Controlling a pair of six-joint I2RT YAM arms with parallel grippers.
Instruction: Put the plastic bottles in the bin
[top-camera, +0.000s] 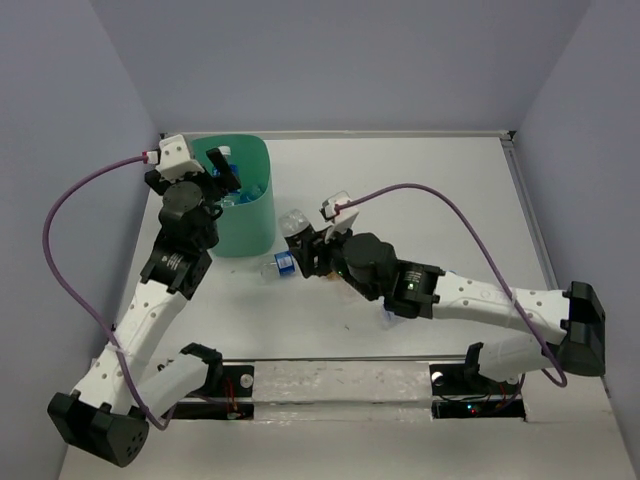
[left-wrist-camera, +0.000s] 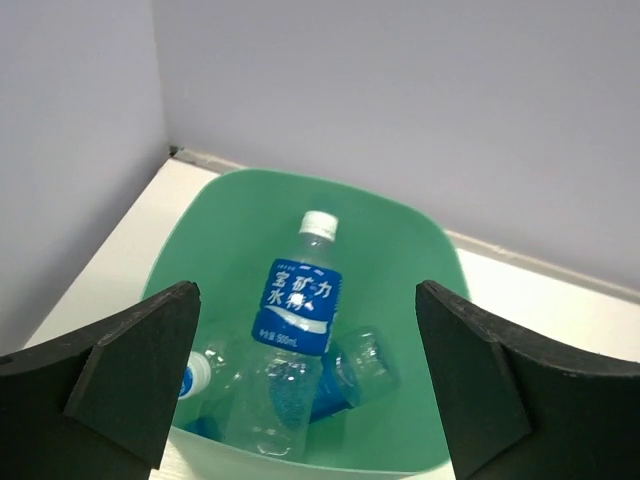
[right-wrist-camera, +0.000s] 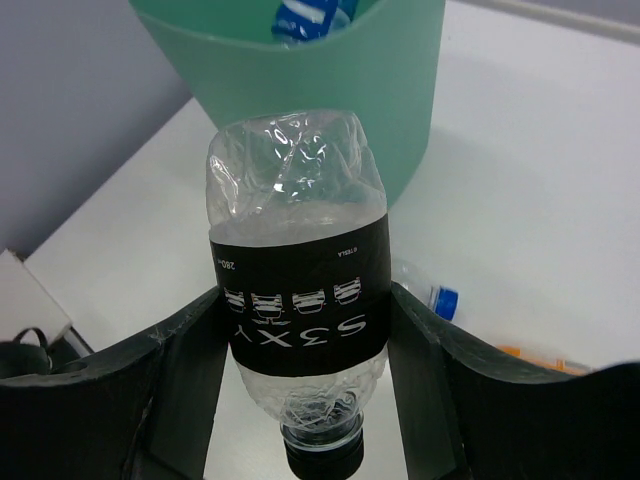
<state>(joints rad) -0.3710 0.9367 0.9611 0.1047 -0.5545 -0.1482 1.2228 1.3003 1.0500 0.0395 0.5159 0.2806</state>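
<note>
- Left gripper (left-wrist-camera: 305, 375): the jaws are spread wide and carry nothing. It is held level in front of the mint-green plastic bin with rounded corners (left-wrist-camera: 330, 185).
- Bin contents: a clear plastic bottle with a white cap and a blue label (left-wrist-camera: 297, 310) leans on the heap, cap toward the far wall. At least two more clear bottles lie beneath it. These count as delivered.
- Right gripper (right-wrist-camera: 305, 340): the two fingers pinch a clear, crumpled plastic bottle with a black label (right-wrist-camera: 300, 290). The grip sits on the label band, where the body looks firmest. The cap points back toward the wrist and the dented base points toward the bin.
- Position of the held bottle: raised above the white table (top-camera: 420, 200), just beside the bin's near wall and not yet over the rim.
- Remaining work: a small clear bottle with a blue cap (top-camera: 283, 263) lies on its side on the table, close to the foot of the bin. An orange item shows at the edge of the right wrist view; what it is cannot be told.
- Assessment: the right arm needs height to clear the rim. With the left arm close in front of the bin, there is a risk of contact between the arms.
</note>
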